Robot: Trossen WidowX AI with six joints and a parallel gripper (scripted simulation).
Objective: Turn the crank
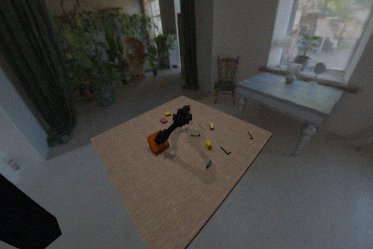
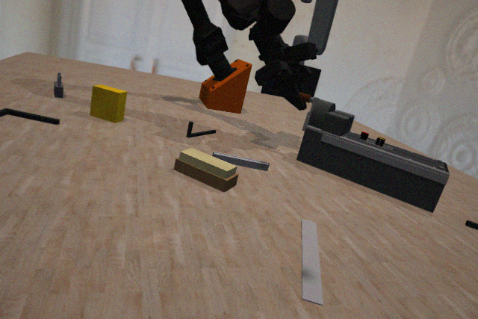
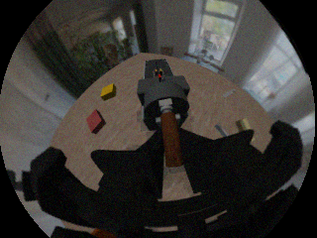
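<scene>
The grey machine [image 2: 370, 174] stands on the table, with its crank housing [image 2: 328, 116] [image 3: 163, 90] at the end nearest my arm. My gripper [image 2: 302, 100] [image 3: 166, 129] is shut on the crank's brown handle [image 3: 171, 136], which points back between the fingers. The slide's red pointer [image 2: 364, 135] [image 3: 159, 76] shows on top of the machine. It is a little to the crank side of the brass zero marks [image 2: 380, 140], not level with them. In the top view the arm hides most of the machine.
A red block [image 1: 163, 120] [image 3: 95, 121] and a yellow block [image 1: 167, 114] [image 3: 108, 91] lie left of the machine in the wrist view. A tan-and-brown block [image 2: 206, 169], a grey bar [image 2: 241, 160], a pale strip [image 2: 311, 261] and an upright yellow block [image 2: 107, 103] are on the other side.
</scene>
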